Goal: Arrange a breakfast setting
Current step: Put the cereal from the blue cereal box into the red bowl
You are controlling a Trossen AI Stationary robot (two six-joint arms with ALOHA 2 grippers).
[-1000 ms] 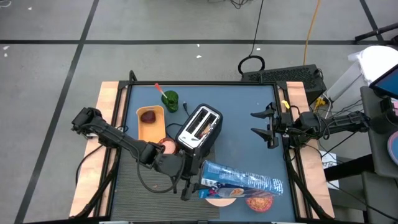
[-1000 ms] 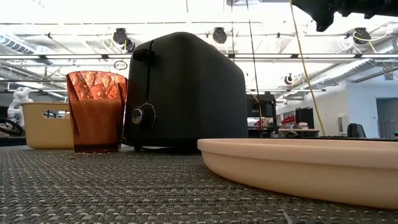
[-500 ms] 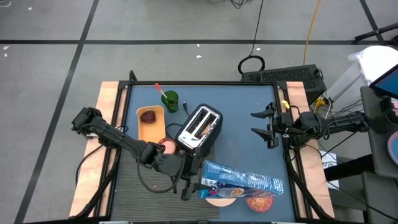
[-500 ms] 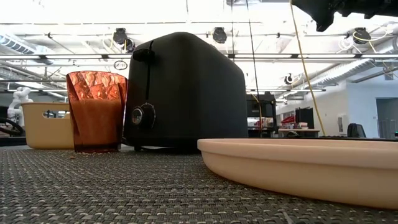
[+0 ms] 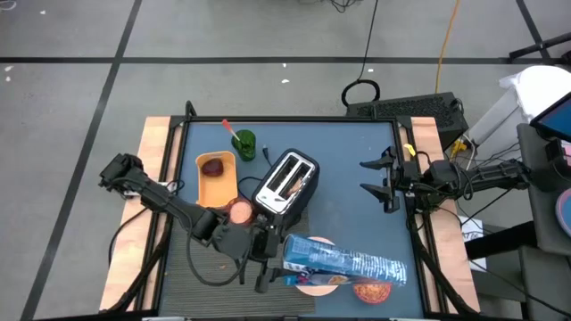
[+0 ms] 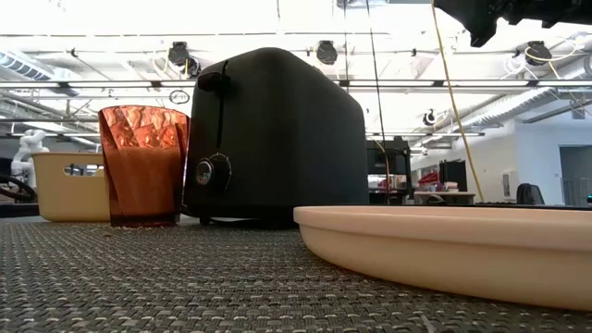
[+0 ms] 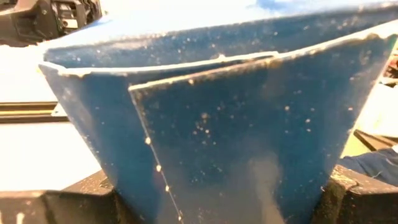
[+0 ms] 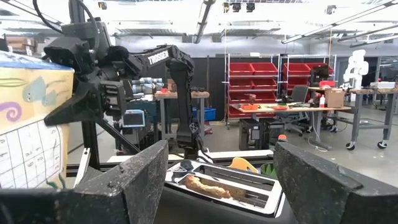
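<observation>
I've got the left end effector (image 5: 268, 265) near the front edge of the surface (image 5: 348, 178), clamped on a blue cereal box (image 5: 343, 259) lying on its side; left wrist view is filled by the box bottom between the fingers (image 7: 357, 199). Box hangs over the cream plate (image 5: 314, 283) at the near edge, which is mostly hidden under it; in the low view the plate rim (image 6: 444, 245) sits on the woven mat (image 5: 201, 267). I can't see toast on the plate; a brown slice (image 8: 208, 185) sits in the toaster (image 5: 286, 184) slot, mid-surface. Orange-red cup (image 5: 241, 211) just left of the toaster, close to the left arm. Orange container (image 5: 216, 176) left of center, green cup (image 5: 244, 143) with the red-handled spoon (image 5: 229, 128) at the far edge. Right end effector (image 5: 376, 184) waits at the right side, fingers apart, holding nothing. Open blue room lies between toaster and right arm. Near-right corner has a round reddish item (image 5: 373, 289) I can't identify.
</observation>
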